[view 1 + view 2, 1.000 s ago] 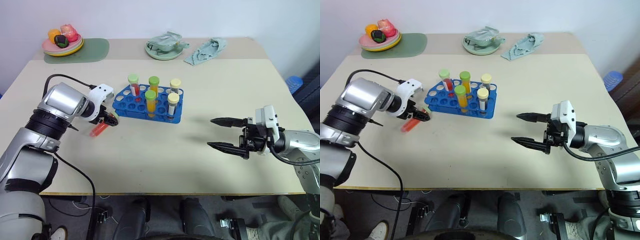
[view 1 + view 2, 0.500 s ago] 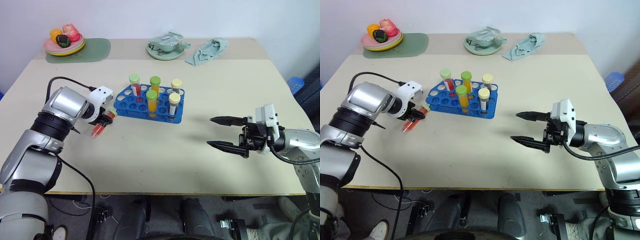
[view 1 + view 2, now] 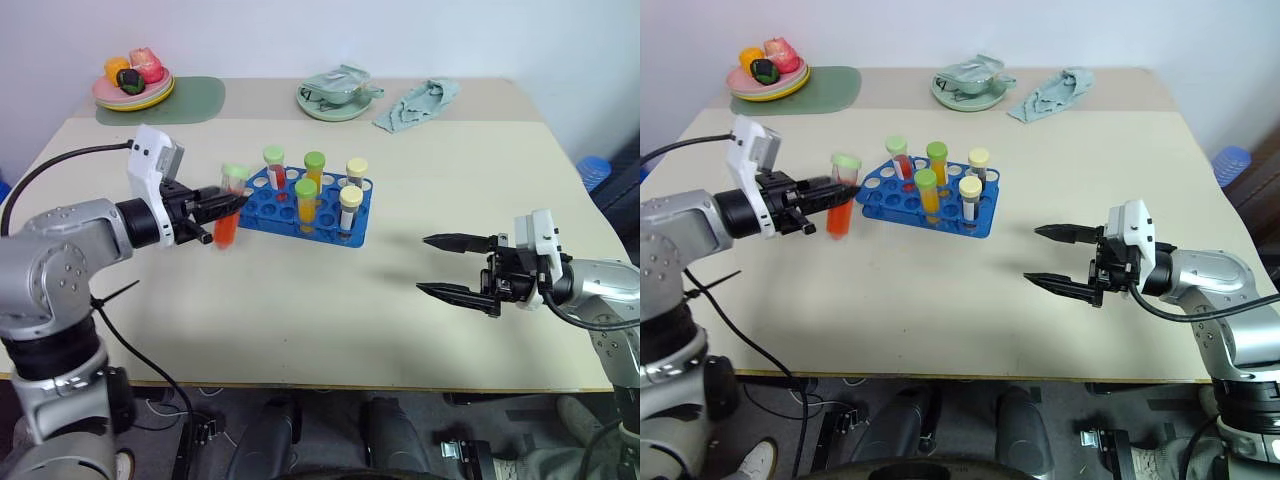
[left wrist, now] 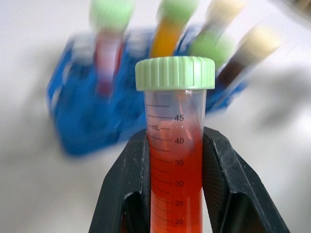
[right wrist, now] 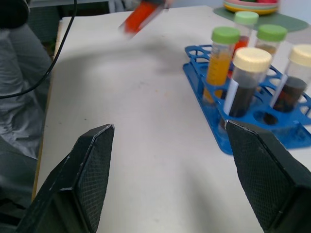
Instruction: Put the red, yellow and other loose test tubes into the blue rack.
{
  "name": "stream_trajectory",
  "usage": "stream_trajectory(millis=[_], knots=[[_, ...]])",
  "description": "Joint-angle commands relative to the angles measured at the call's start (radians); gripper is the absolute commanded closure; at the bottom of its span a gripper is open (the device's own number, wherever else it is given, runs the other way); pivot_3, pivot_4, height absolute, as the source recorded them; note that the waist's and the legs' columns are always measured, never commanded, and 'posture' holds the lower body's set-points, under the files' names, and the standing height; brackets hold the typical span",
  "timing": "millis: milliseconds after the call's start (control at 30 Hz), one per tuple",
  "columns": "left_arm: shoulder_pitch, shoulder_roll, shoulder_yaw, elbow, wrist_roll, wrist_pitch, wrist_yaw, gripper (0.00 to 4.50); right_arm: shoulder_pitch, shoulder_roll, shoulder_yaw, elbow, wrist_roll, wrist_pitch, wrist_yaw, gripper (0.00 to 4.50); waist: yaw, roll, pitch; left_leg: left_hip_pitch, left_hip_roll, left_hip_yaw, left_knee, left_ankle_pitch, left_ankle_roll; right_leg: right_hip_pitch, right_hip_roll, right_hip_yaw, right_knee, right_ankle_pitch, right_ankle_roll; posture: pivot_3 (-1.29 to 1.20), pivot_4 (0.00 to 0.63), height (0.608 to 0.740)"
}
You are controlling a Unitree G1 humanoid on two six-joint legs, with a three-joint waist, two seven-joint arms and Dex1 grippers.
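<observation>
Five tubes already seated in blue rack (image 3: 305, 205). Left claw (image 3: 222, 205) pinches red tube (image 3: 229, 214) upright just beside the rack (not yet inserted). Right claw (image 3: 452, 267) spread, idle, well apart.

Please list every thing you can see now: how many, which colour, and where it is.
rack: one, blue, middle of table
tubes in rack: five; one red, two yellow-orange, two dark brown
red tube: one, pale green cap, upright in left gripper, off the table, beside rack
plates of toy food: one stack, far left, on green mat
dish: one, pale green, far middle
cloth: one, pale green, far right
table: one, beige
left gripper: shut on red tube
right gripper: open, empty, above table at right
</observation>
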Motion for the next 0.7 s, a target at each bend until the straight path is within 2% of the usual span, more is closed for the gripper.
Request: stream_trajectory(millis=[33, 167, 267, 400, 533, 700], knots=[[0.013, -0.099, -0.066, -0.041, 0.079, -0.227, 0.149, 3.68, -0.056, 0.006, 0.011, 0.011, 0.008, -0.011, 0.011, 0.78, 0.004, 0.0, 0.0, 0.0, 0.0, 0.0, 0.0, 0.0, 0.0, 0.0, 0.0, 0.0, 0.0, 0.0, 0.0, 0.0, 0.15, 0.74], [0.122, -0.171, -0.243, 0.005, 0.264, -0.588, 0.259, 3.68, -0.091, 0.005, 0.026, 0.033, 0.003, -0.009, 0.021, 0.78, 0.008, 0.0, 0.0, 0.001, 0.0, 0.002, -0.002, 0.001, -0.002, 0.0, 0.0, 0.001, -0.001, 0.0, 0.0, 0.0, 0.15, 0.74], [0.161, -0.258, -0.294, 0.075, 0.331, -0.798, 0.345, 3.68, -0.095, -0.002, 0.022, 0.035, 0.002, -0.008, 0.023, 0.78, 0.011, 0.0, 0.0, 0.0, 0.0, 0.003, -0.003, 0.001, -0.002, -0.002, 0.0, 0.001, -0.002, 0.0, 0.0, 0.0, 0.15, 0.74], [0.198, -0.3, -0.37, 0.204, 0.44, -1.053, 0.401, 3.68, -0.087, -0.009, 0.01, 0.025, 0.005, -0.001, 0.016, 0.78, 0.013, 0.0, 0.0, 0.0, 0.0, 0.003, -0.002, 0.001, -0.001, -0.001, -0.001, 0.001, -0.003, 0.001, 0.0, 0.0, 0.15, 0.74], [0.195, -0.343, -0.379, 0.324, 0.447, -1.212, 0.425, 3.68, -0.078, -0.014, -0.001, 0.012, 0.008, 0.005, 0.006, 0.78, 0.012, 0.0, 0.0, 0.0, 0.0, 0.003, -0.002, 0.001, -0.001, -0.001, -0.001, 0.001, -0.003, 0.001, 0.0, 0.0, 0.15, 0.74], [0.145, -0.346, -0.378, 0.486, 0.48, -1.368, 0.457, 3.68, -0.074, -0.015, -0.007, 0.001, 0.011, 0.009, -0.006, 0.78, 0.012, 0.0, 0.0, 0.0, 0.0, 0.003, -0.002, 0.0, 0.0, -0.001, 0.0, 0.001, -0.003, 0.001, 0.0, 0.0, 0.15, 0.74]])
